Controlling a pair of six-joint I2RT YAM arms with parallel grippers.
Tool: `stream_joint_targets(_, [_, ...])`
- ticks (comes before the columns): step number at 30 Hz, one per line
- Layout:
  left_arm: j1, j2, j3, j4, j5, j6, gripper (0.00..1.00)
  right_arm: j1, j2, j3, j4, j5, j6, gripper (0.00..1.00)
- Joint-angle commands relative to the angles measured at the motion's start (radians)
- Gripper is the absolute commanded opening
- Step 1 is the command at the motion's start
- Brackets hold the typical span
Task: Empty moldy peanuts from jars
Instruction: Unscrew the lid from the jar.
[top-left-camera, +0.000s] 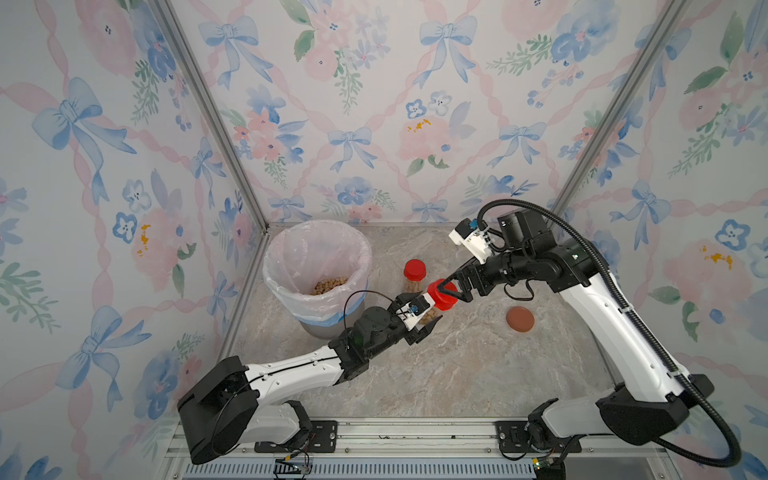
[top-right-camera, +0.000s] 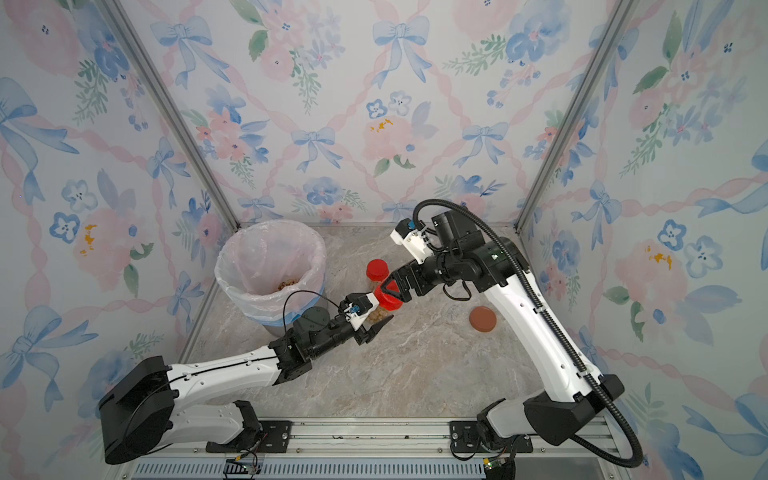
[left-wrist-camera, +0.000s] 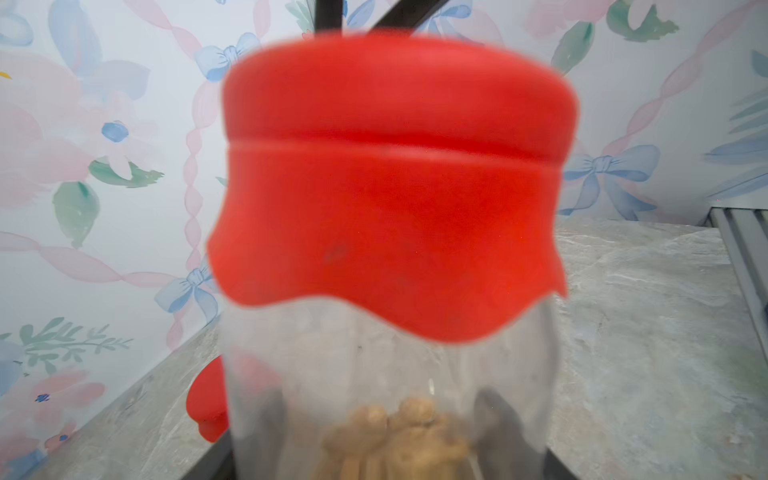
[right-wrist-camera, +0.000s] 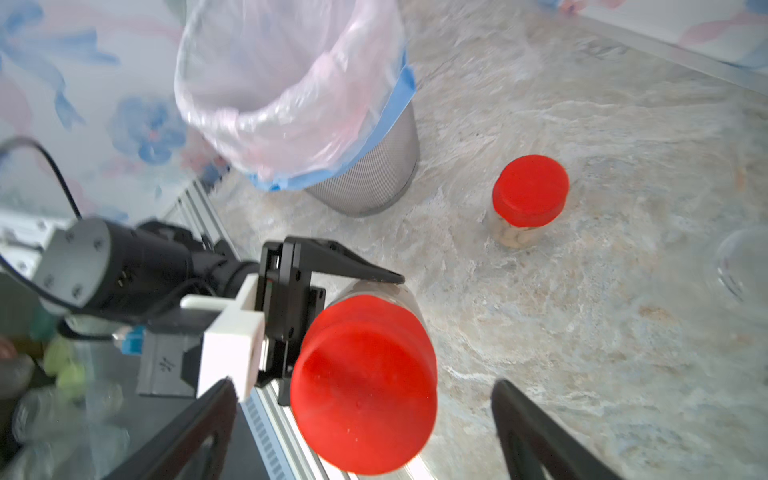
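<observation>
the left gripper (top-left-camera: 428, 319) is clamped around the clear body of the held jar (left-wrist-camera: 390, 374), its fingers pressing on either side low down, where a small heap of pale peanuts (left-wrist-camera: 399, 440) shows through the plastic. the jar is tilted, with its red lid (top-left-camera: 442, 300) still on and pointing toward the other arm. the right gripper (right-wrist-camera: 365, 415) straddles that lid with its jaws spread wide – in the right wrist view both dark fingers (right-wrist-camera: 199, 432) stand off to the sides of the lid with a gap between each and the red rim, so it is open and gripping nothing. just beyond the held jar, farther from the robot's base, a second jar (right-wrist-camera: 519, 235) stands upright on the table (top-left-camera: 457, 365) with its own red lid screwed on and a few nuts at the bottom. on the robot's left of both jars sits the grey mesh bin (right-wrist-camera: 374, 183), lined with a thin pinkish liner (top-left-camera: 316, 245) folded over its rim, and a heap of peanuts lies at its bottom (top-left-camera: 330, 286). on the robot's right, well apart from the jars, a brown lid (top-left-camera: 520, 319) lies flat on the marbled table – alone, with no jar under it. at the edge of the right wrist view a clear rounded rim (right-wrist-camera: 744, 266) shows, too blurred and cut off to tell more.
</observation>
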Motion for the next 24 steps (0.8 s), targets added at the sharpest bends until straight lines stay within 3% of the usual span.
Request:
stream_joint_targets(1, [0.009, 0.012, 0.036, 0.039, -0.105, 0.054, 0.16, -0.069, -0.090, -0.096, 0.167, 0.036, 0.446, 0.93])
stream_joint_targets(4, [0.007, 0.013, 0.050, 0.040, -0.167, 0.086, 0.16, -0.041, -0.174, -0.223, 0.224, 0.110, 0.697, 0.89])
stream_joint_targets(8, [0.006, 0.014, 0.054, 0.043, -0.218, 0.112, 0.16, 0.012, -0.183, -0.250, 0.167, 0.132, 0.809, 0.86])
stream_joint_targets(24, [-0.001, 0.043, 0.060, 0.045, -0.223, 0.129, 0.15, 0.116, -0.008, -0.104, 0.092, 0.165, 0.795, 0.87])
